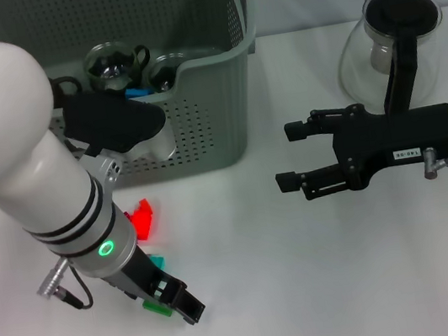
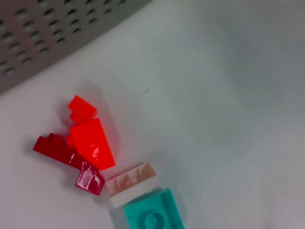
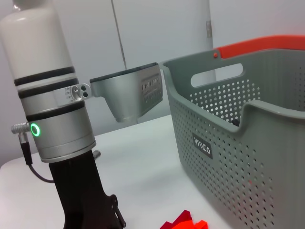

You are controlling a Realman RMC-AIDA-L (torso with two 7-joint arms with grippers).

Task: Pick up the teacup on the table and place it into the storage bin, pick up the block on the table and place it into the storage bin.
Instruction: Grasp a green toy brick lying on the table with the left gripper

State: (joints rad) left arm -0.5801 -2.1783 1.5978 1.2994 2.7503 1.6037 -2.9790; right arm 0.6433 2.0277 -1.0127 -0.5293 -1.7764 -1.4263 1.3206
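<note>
Head view alone shows right hand (image 1: 289,158) spread, teacups (image 1: 110,67) in storage bin (image 1: 217,126).

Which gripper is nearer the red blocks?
Left. The left gripper is lowered right beside the red blocks; the right gripper hovers apart over bare table.

Left tool (image 1: 177,299) angled low toward the table; right tool (image 1: 291,157) hovers, prongs apart.
</note>
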